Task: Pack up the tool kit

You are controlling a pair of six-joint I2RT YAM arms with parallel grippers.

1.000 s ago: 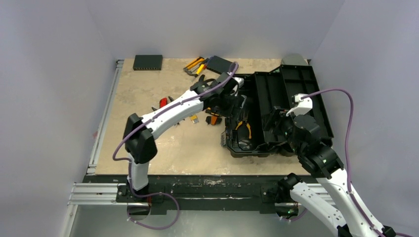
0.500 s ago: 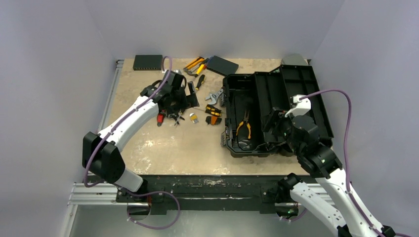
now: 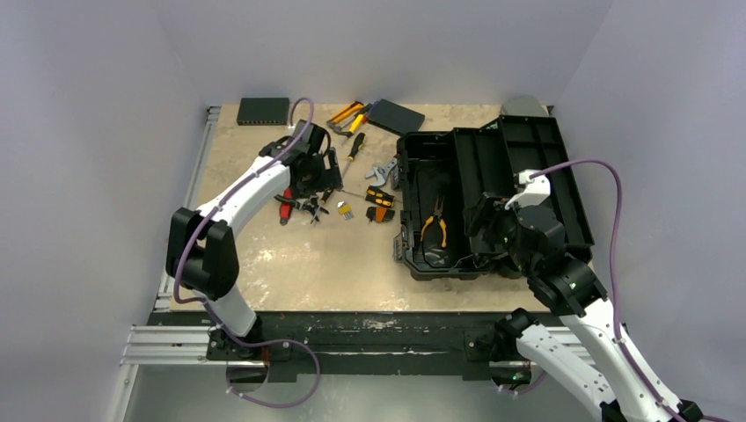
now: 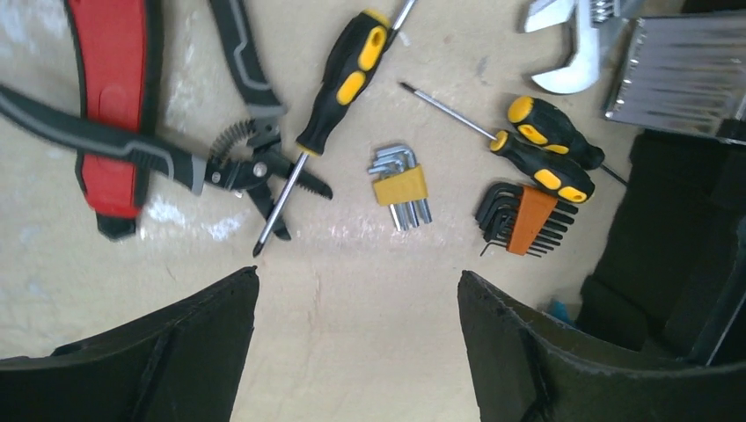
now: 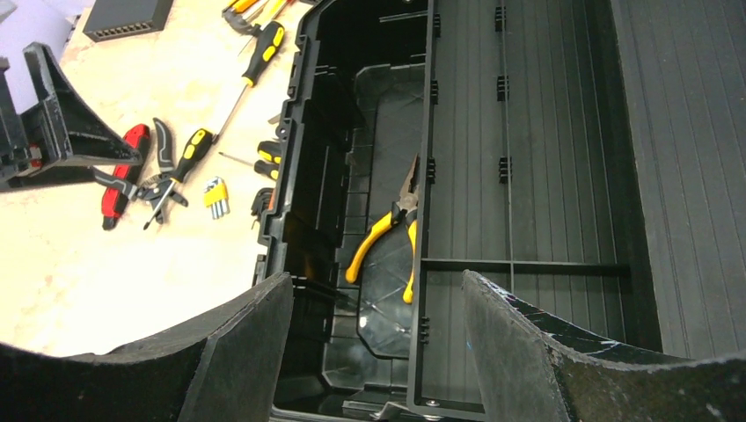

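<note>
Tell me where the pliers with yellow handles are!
The yellow-handled pliers lie inside the open black plastic toolbox, right of centre in the top view, just right of the orange hex key set.

Pale enclosure around a scuffed beige worktop

Three plain walls, pale lavender-grey and bare, close in the space: one on the left (image 3: 79, 176), one at the back (image 3: 378, 44) and one on the right (image 3: 669, 105). The worktop (image 3: 308, 264) is beige and mottled, with whitish scuffs. A silver metal rail (image 3: 186, 211) runs along its left edge; a black beam (image 3: 378, 338) crosses the near edge, with a silver slotted rail (image 3: 167, 345) at its left end. Below lies a flat grey surface (image 3: 396, 400). The light is soft and even, with faint shadows.
</note>
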